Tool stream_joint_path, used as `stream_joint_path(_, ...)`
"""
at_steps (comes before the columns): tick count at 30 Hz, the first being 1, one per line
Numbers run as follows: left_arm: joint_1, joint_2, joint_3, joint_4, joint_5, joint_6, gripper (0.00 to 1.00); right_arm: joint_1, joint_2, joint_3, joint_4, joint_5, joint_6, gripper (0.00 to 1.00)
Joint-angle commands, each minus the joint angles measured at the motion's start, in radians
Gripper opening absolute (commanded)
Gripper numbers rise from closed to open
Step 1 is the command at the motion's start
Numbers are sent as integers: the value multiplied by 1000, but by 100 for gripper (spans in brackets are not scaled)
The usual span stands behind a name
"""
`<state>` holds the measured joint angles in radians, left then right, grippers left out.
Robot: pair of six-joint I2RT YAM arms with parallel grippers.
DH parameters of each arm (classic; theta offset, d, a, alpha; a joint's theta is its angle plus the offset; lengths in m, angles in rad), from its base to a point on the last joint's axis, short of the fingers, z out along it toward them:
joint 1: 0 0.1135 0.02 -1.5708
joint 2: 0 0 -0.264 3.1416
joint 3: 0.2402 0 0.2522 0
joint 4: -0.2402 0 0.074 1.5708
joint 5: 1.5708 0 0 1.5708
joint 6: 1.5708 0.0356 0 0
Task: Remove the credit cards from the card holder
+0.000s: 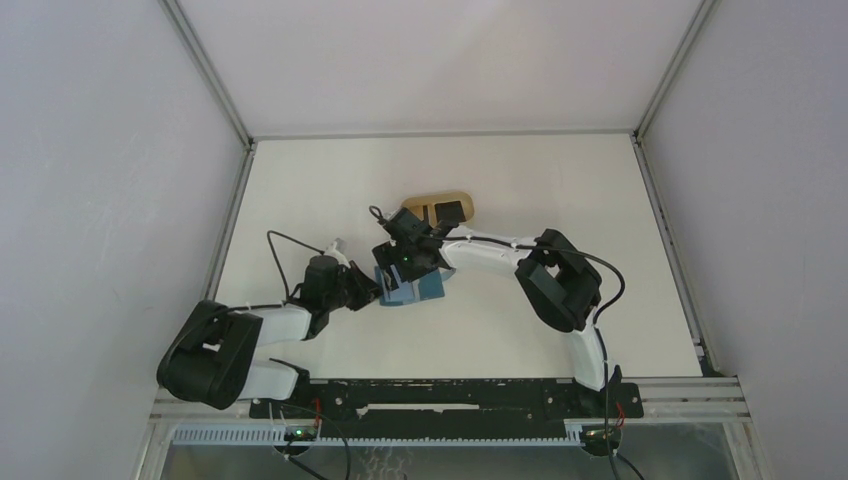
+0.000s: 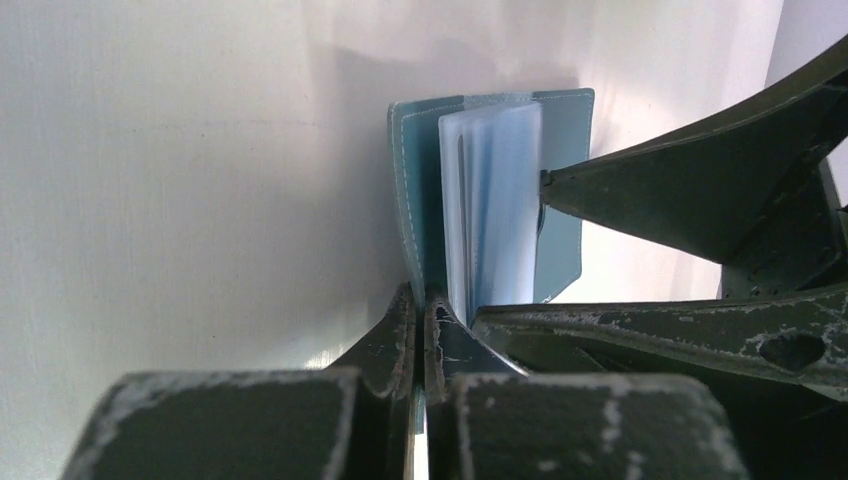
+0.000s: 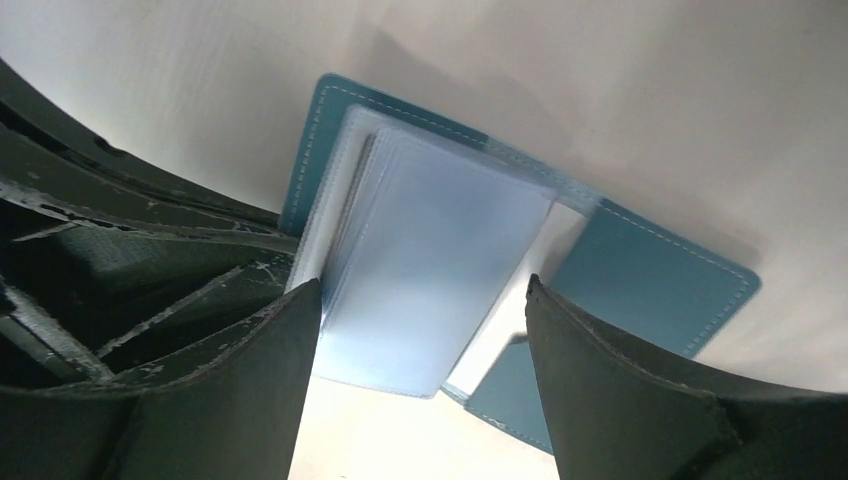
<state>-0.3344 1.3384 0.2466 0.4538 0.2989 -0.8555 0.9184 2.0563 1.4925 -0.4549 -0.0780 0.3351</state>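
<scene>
— Start at the left. What is the left arm doing?
— The left arm [image 1: 250, 335] reaches in from the near left corner toward the middle of the table [image 1: 560, 180]. The left gripper [image 2: 421, 305] is clenched on one cover of the card holder [image 2: 415, 190], with the edge of the teal cover pinched between its fingers.
— Where is the holder?
— About mid-table, a little to the left, just right of that gripper. It is open, with both teal covers spread and a stack of clear plastic sleeves [image 3: 440, 250] fanning out from the spine. I cannot tell whether it rests on the table or hangs just above it.
— And the right gripper?
— The right gripper [image 3: 424, 283] comes in over the holder from the far side. Its jaws are spread wide, with one finger on each side of the sleeve stack. It is released and grasps nothing. One fingertip [image 2: 565, 190] sits right at the face of the sleeves.
— Any cards out?
— Just beyond the grippers sits a tan tray [image 1: 425, 200] with a small black card [image 1: 450, 211] lying in it. I cannot make out any card in the sleeves.
— Further right?
— The right arm [image 1: 560, 285], bent back toward the near right corner
</scene>
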Motion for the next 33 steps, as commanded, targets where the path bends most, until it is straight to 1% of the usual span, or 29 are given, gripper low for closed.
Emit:
stream_joint_path(1,-6,14,21,10,8,23,0,15,-8,46,-51,123,-68,82)
stream_joint_path(7,-6,16,21,10,2,21,0,18,-27,25,-80,177,-99,83)
stream_joint_path(13,-6,18,18,10,-4,19,0,6,-83,-16,-74,175,-109,83)
stream_joint_path(33,-6,4,11,0,-15,16,0,-52,-159,-86,-98,272,-146,83)
